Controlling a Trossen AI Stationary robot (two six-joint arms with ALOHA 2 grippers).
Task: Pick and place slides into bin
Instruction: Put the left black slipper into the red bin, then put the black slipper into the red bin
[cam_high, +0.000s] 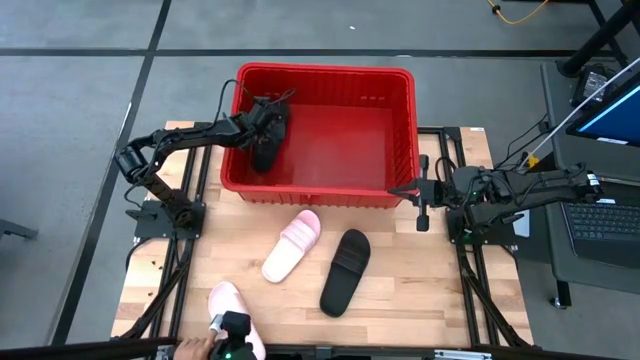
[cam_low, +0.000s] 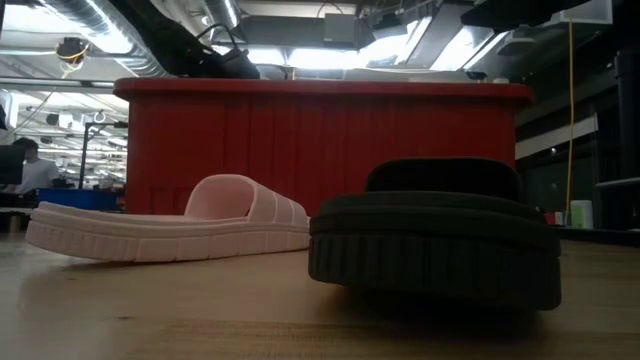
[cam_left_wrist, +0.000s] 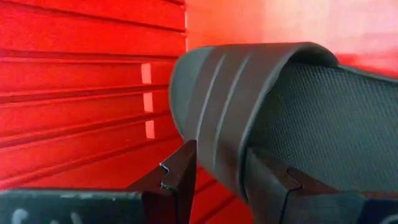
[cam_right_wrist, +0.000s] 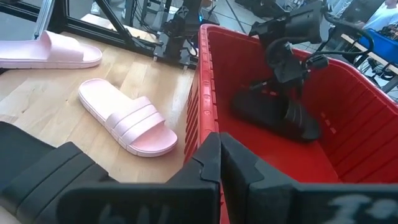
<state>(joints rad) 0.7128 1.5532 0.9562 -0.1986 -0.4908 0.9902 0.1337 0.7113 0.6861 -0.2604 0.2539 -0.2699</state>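
Observation:
The red bin (cam_high: 330, 72) stands at the table's far middle. Inside its left part my left gripper (cam_high: 266, 128) is part open at a black slide (cam_right_wrist: 273, 112), which slants down toward the bin floor. A pink slide (cam_high: 292, 245) and a second black slide (cam_high: 345, 270) lie sole-down on the table in front of the bin. Another pink slide (cam_high: 226, 298) lies at the near left edge. My right gripper (cam_high: 402, 190) waits shut and holding nothing at the bin's near right corner. My left gripper straddles the black slide's wide strap (cam_left_wrist: 217, 149) at its edge. One finger (cam_left_wrist: 180, 177) is on the strap's ribbed outer face; the other (cam_left_wrist: 273, 183) is under the strap, above the textured footbed (cam_left_wrist: 336, 118). The fingers slant down from the table's left. The slide is tilted; whether its low end touches the floor I cannot tell.
The bin's slotted walls (cam_left_wrist: 81, 93) stand close beside the slide inside. A person's hand (cam_high: 190, 346) and a small device (cam_high: 232, 326) are at the near edge by the pink slide. A laptop (cam_high: 600, 225) sits off the table's right.

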